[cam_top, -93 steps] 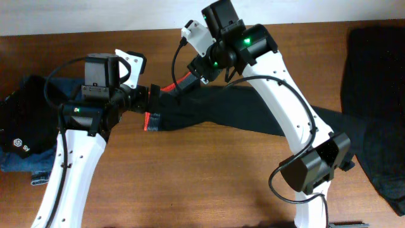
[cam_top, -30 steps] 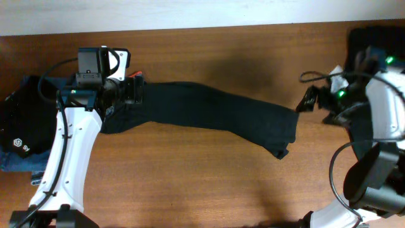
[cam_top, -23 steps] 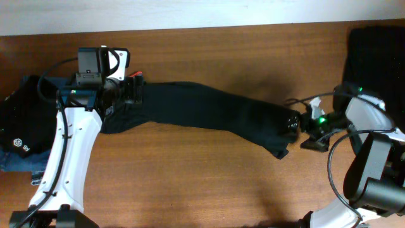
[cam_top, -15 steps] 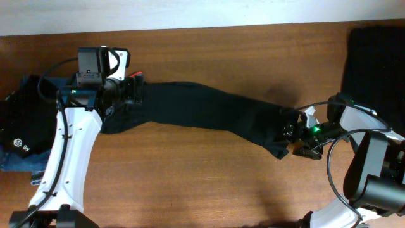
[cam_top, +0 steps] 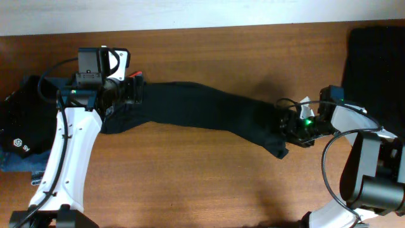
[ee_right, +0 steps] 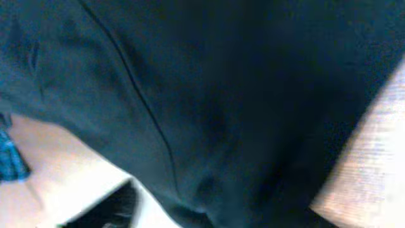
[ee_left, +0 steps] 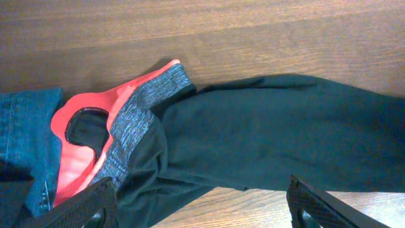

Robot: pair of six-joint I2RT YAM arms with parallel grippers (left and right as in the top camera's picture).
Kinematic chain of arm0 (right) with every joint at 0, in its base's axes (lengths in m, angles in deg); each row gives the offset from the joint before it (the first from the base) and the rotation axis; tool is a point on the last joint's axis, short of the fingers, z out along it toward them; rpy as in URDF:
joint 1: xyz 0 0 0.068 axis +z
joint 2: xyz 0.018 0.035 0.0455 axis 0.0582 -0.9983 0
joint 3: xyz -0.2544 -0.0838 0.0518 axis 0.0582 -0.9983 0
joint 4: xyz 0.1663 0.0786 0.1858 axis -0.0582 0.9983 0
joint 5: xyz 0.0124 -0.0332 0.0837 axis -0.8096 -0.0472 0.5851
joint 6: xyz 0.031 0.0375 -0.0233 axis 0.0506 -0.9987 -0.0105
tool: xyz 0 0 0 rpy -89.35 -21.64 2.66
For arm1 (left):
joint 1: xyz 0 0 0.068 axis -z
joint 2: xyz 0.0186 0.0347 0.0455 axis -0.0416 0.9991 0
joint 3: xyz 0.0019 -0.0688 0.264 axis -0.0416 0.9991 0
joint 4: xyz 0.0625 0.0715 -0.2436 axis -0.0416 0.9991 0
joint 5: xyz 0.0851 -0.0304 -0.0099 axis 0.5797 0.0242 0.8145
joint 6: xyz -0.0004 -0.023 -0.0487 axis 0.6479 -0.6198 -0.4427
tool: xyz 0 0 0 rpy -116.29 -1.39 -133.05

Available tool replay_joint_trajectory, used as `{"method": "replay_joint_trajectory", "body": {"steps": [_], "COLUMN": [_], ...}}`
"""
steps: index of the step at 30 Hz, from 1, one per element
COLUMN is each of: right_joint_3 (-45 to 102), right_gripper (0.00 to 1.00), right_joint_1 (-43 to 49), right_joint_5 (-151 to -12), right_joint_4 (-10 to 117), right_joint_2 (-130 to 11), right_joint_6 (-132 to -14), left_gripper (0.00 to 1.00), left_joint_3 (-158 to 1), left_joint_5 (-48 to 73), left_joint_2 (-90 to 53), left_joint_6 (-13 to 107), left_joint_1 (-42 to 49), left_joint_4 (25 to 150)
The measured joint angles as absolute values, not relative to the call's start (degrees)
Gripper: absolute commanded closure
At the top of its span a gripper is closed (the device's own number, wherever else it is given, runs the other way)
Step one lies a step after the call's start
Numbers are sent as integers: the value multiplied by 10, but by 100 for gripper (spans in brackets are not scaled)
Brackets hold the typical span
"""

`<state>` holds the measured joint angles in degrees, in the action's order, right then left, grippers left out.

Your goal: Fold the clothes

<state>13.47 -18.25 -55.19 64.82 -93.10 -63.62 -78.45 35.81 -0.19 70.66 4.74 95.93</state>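
Black, soft long trousers (cam_top: pixel 202 107) lie stretched across the middle of the wooden tabletop (cam_top: pixel 190 183). Their red-orange and grey waistband (ee_left: pixel 126 120) is toward the left edge and the leg ends (cam_top: pixel 278 144) toward the right edge. Left gripper (ee_left: pixel 202 206) hovers over the waistband, fingers spread wide, holding nothing. Right gripper (cam_top: pixel 290 125) sits at the leg ends; dark fabric fills its camera, so I cannot tell whether it has pinched the cloth. Such limp, light cloth will likely sag and slide, so it is best gripped at the waistband and hems.

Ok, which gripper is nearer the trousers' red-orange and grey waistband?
Left. The left gripper sits right above the waistband at the top end of the trousers; the right gripper is at the opposite leg end, the whole garment's length away.
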Motion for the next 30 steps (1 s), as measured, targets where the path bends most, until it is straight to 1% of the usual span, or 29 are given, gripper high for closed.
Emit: {"method": "replay_joint_trajectory", "body": {"steps": [1, 2, 3, 6, 11, 15, 18, 22, 25, 29, 30], "right_joint_3": [134, 134, 134, 132, 131, 159, 220, 352, 423, 440, 440], "right_gripper": [75, 88, 96, 96, 96, 96, 96, 96, 96, 95, 92], "right_joint_1": [-181, -181, -181, -181, -181, -189, -204, -216, -213, -210, -210], "right_joint_5": [-553, -557, -560, -577, -589, -597, -603, -614, -645, -678, -687], "right_joint_4": [647, 645, 645, 636, 565, 560, 583, 643, 685, 712, 723], "right_joint_2": [-931, -931, -931, -931, -931, -932, -935, -937, -936, -936, -936], "right_joint_6": [-636, -637, -644, -660, -667, -667, -661, -610, -581, -563, -561], "left_gripper": [14, 14, 14, 14, 14, 14, 14, 14, 14, 14, 14], "left_joint_3": [-785, -785, -785, -785, -785, -785, -785, -785, -785, -785, -785], "left_joint_5": [358, 358, 358, 358, 358, 358, 358, 358, 358, 358, 358], "left_joint_2": [-2, -2, -2, -2, -2, -2, -2, -2, -2, -2, -2], "left_joint_6": [707, 707, 707, 707, 707, 707, 707, 707, 707, 707, 707], "left_joint_1": [47, 47, 47, 47, 47, 47, 47, 47, 47, 47, 47], "left_joint_4": [959, 959, 960, 959, 959, 959, 960, 960, 959, 960, 960]}}
